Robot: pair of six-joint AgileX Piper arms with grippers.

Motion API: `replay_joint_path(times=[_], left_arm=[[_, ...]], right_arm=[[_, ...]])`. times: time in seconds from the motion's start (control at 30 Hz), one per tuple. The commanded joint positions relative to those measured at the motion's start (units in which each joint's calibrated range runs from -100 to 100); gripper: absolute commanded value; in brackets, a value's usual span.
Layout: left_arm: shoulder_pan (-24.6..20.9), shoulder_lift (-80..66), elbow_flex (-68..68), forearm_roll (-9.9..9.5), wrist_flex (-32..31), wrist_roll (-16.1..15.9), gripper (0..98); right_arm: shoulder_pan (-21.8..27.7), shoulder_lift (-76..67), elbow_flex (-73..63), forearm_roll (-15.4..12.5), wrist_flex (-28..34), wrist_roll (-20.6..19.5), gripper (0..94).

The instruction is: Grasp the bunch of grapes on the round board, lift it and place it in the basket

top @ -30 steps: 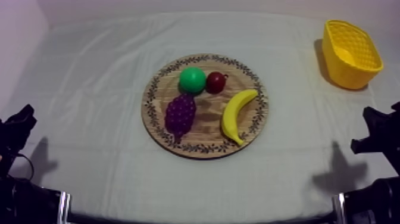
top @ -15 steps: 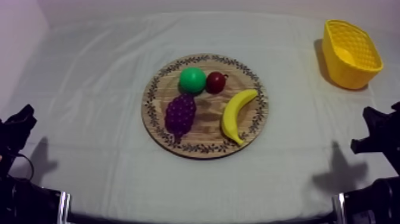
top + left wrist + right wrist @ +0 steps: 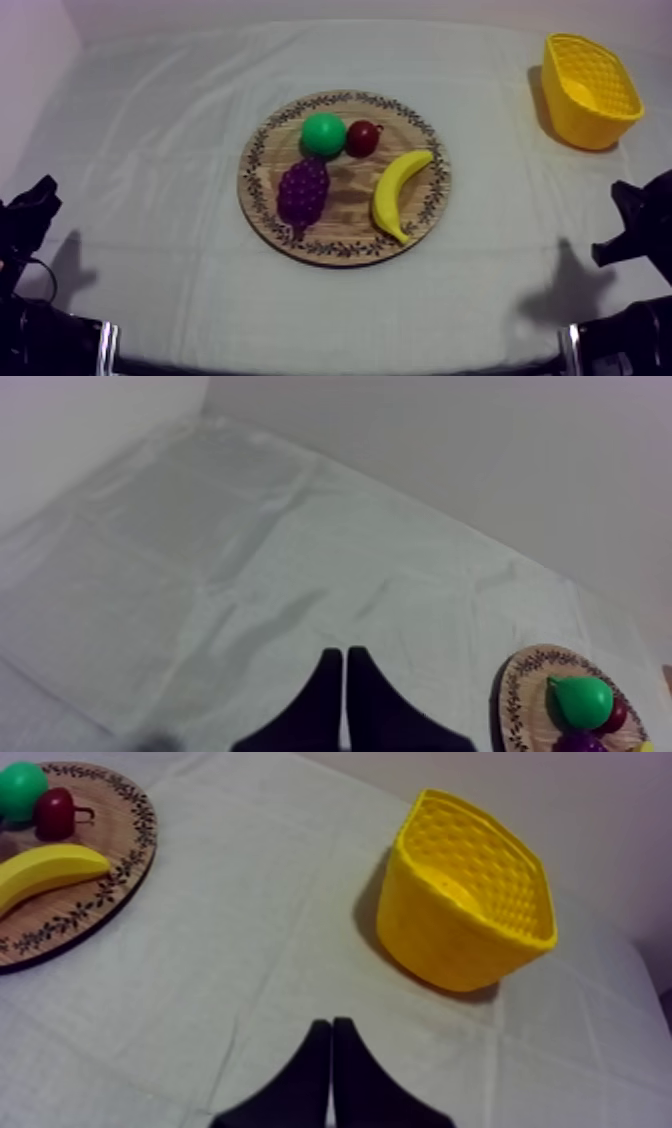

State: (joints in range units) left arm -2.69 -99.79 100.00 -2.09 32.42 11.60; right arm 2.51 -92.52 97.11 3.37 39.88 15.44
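left fingers (image 3: 344,664): pressed flat together into a narrow wedge with nothing between them, held over bare cloth; in the top view this arm sits low at the left edge, well apart from the wooden board
surface (image 3: 150,140): covered by a grey-white cloth with soft creases
wooden board (image 3: 350,203): round, with a patterned rim, lying flat about the middle of the surface and carrying four toy fruits
bunch of grapes (image 3: 302,192): purple, lying on the left half of the wooden board, its narrow end toward the near rim and its broad end just beside the pear; neither arm is near it
pear (image 3: 323,134): green, on the far part of the wooden board, between the bunch of grapes and the small red fruit
small red fruit (image 3: 362,138): dark red with a short stem, just to the right of the pear
banana (image 3: 397,193): yellow and curved, on the right half of the wooden board, with bare wood between it and the bunch of grapes
yellow basket (image 3: 585,125): at the far right of the surface, well apart from the wooden board, its opening facing up
right fingers (image 3: 331,1037): closed on each other as a narrow wedge, gripping nothing, over cloth between the wooden board and the yellow basket; in the top view this arm sits low at the right edge
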Motion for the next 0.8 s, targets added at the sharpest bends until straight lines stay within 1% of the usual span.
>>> replay_joint_path(times=[0.0, 0.1, 0.17, 0.27, 0.4, 0.5, 0.77], left_arm=[[-0.03, 0.05, 0.00, 0.01, -0.01, -0.03, 0.1], [-0.03, 0.05, 0.00, 0.01, -0.01, -0.02, 0.1], [-0.03, 0.05, 0.00, 0.01, -0.01, -0.03, 0.1], [-0.03, 0.05, 0.00, 0.01, -0.01, -0.02, 0.1], [-0.03, 0.05, 0.00, 0.01, -0.01, -0.01, 0.1], [-0.03, 0.05, 0.00, 0.01, -0.01, -0.01, 0.1], [-0.03, 0.05, 0.00, 0.01, -0.01, 0.00, 0.1]], right_arm=[[-1.56, 4.18, -4.05, 1.21, 0.92, -9.37, 0.6], [-3.26, 10.69, -12.32, 1.09, 3.64, -11.53, 0.6], [-4.21, 15.48, -19.20, 0.26, 6.18, -12.26, 0.6], [-5.29, 22.79, -30.16, -1.78, 11.04, -12.36, 0.5], [-6.21, 31.95, -43.37, -5.16, 17.21, -11.20, 0.4], [-7.77, 38.45, -52.16, -6.83, 21.48, -11.14, 0.3], [-14.22, 55.00, -72.31, -8.82, 33.07, -14.44, 0.3]])
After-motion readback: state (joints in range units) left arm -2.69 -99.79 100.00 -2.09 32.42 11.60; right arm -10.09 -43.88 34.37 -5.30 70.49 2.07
